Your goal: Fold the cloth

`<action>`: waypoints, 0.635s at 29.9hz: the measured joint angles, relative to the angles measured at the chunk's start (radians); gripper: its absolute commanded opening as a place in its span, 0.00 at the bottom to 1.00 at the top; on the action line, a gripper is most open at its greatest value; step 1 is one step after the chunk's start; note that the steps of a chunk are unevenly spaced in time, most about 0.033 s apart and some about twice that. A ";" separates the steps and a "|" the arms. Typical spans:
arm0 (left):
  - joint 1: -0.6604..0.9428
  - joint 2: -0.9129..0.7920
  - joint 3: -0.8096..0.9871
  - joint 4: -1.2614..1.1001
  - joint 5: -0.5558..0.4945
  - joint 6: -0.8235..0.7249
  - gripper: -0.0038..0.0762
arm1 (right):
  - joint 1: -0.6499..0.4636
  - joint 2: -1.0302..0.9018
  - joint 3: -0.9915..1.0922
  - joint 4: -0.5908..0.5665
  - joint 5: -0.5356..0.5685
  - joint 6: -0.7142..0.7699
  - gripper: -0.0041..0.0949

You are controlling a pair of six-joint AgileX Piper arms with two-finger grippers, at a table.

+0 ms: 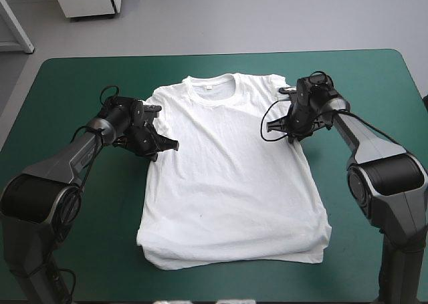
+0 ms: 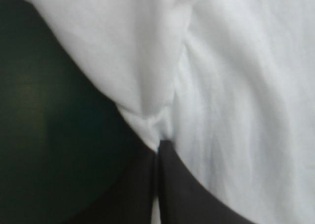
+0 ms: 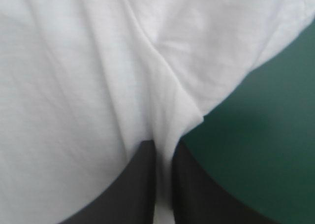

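The left gripper [image 2: 158,149] and right gripper [image 3: 165,147] each pinch a side edge of the spread white short-sleeved T-shirt [image 1: 231,184] (fold apparently starting) — next, likely carry both inward.

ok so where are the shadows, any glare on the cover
High view: even light, no glare on the teal-green cover, faint shadow along the T-shirt hem. Left wrist view: cover beside the left gripper in deep shadow. Right wrist view: cover darkens toward the right gripper.
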 measured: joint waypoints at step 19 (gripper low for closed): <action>-0.003 -0.151 -0.050 -0.025 -0.043 0.004 0.04 | 0.012 -0.198 -0.088 0.002 0.038 0.004 0.02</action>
